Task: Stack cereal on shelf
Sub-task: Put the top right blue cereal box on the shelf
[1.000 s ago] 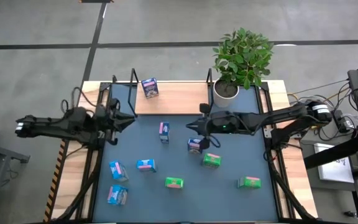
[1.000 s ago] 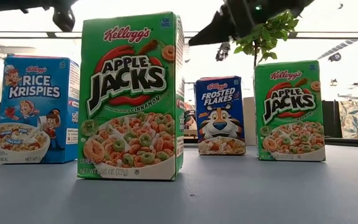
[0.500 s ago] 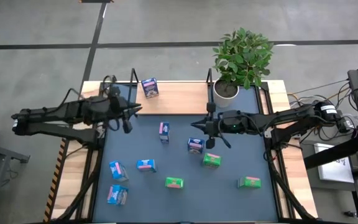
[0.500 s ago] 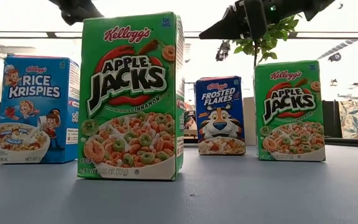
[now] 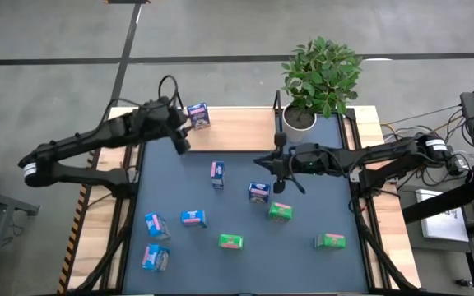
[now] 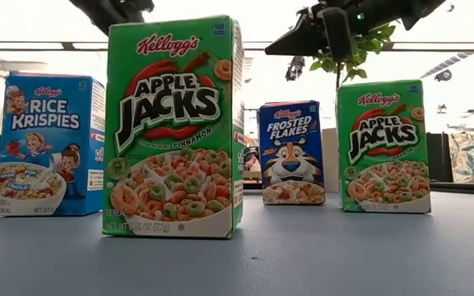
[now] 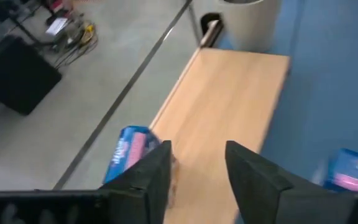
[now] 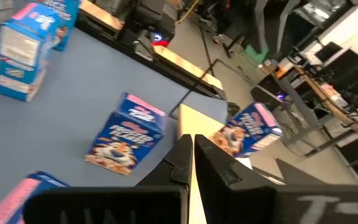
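Left gripper (image 5: 184,131) upper left, fingers parted, empty, beside box (image 5: 197,115) on shelf (image 5: 237,130). Right gripper (image 5: 263,163) centre, closed, empty.

The left arm reaches from the frame's left edge up toward the upper middle of the high view, its end effector (image 5: 181,131) with fingers (image 7: 148,177) parted. The right arm stretches in from the right edge to mid-frame, its end effector (image 5: 275,168) closed, fingers (image 8: 182,163) pressed together.
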Robot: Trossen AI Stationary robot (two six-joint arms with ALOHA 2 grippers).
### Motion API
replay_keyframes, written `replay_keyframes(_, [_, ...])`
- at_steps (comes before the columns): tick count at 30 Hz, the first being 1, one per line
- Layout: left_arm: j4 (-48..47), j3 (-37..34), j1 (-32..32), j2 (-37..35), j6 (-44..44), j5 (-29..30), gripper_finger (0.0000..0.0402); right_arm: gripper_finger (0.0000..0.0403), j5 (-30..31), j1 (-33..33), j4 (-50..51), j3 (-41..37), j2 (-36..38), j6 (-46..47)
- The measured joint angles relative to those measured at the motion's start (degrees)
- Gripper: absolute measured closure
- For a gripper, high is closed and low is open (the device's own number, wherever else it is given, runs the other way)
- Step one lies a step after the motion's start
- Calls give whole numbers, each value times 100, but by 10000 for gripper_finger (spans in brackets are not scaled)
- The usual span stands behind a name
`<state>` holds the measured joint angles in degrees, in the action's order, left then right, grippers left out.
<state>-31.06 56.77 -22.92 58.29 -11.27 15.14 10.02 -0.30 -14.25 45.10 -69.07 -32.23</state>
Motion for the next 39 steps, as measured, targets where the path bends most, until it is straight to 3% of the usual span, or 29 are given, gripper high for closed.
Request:
replay_keyframes(8, [342,0,-1030,531,-383,-1123,211,394,-842,-394,-30,-76,37,-41])
replay_keyframes(23, [566,320,-1441,1321,-1271,-1320,208,394,-874,-513,-193,-205,39,-88])
replay_keyframes(33, [-1643,2105,-1856,2257,-1761,-1500,207,394,-871,-537,-191,-205,39,-91])
replay_keyframes(39, [-1838,2464,-2114,2666,-1929,-2196,183,394,-870,-537,-189,-205,39,-93])
